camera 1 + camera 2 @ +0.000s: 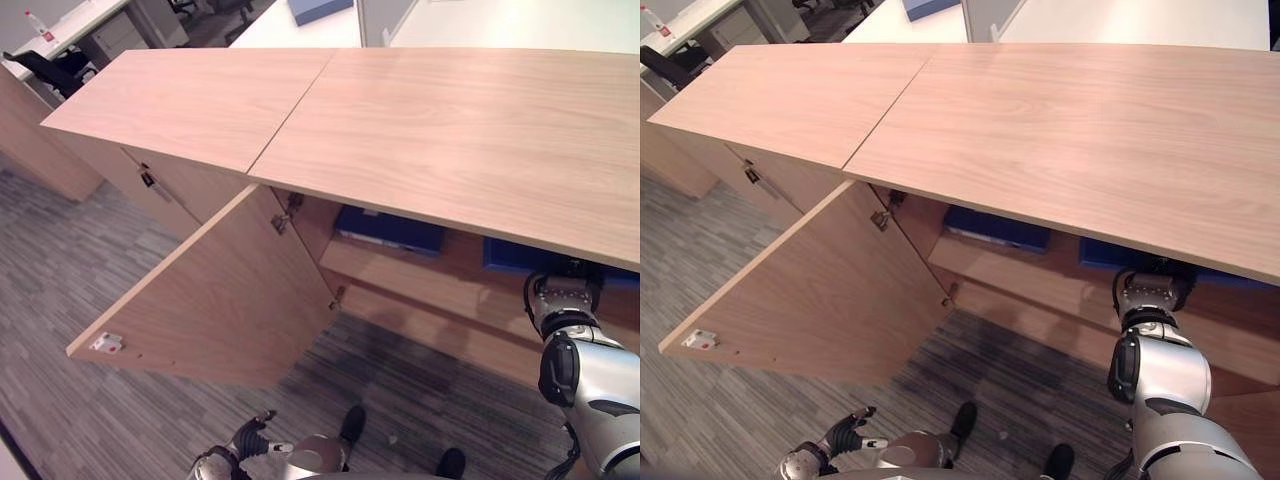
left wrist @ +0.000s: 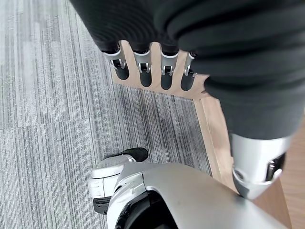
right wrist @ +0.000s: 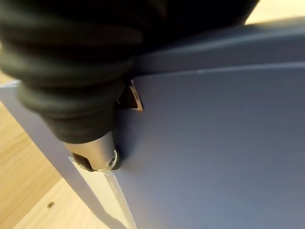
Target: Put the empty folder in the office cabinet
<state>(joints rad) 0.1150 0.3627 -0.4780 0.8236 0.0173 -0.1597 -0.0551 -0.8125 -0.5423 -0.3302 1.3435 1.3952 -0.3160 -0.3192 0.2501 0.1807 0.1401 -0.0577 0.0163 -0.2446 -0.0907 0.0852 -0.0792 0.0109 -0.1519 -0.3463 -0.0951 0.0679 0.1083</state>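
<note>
The wooden office cabinet (image 1: 450, 130) stands in front of me with its left door (image 1: 220, 290) swung wide open. My right arm reaches in under the cabinet top, and the top hides the hand in the eye views. In the right wrist view the thumb (image 3: 97, 155) presses on the flat face of a blue folder (image 3: 214, 152) near its edge, above the light wood shelf. A strip of that folder (image 1: 510, 255) shows just inside the cabinet by my right wrist. My left hand (image 1: 248, 438) hangs beside my leg, its fingers (image 2: 145, 71) straight and holding nothing.
A second blue folder (image 1: 390, 230) lies on the shelf (image 1: 420, 275) further left inside the cabinet. The open door juts out over the grey carpet (image 1: 90, 300). White desks with a blue item (image 1: 320, 8) stand behind the cabinet, and a black chair (image 1: 45, 68) is at the far left.
</note>
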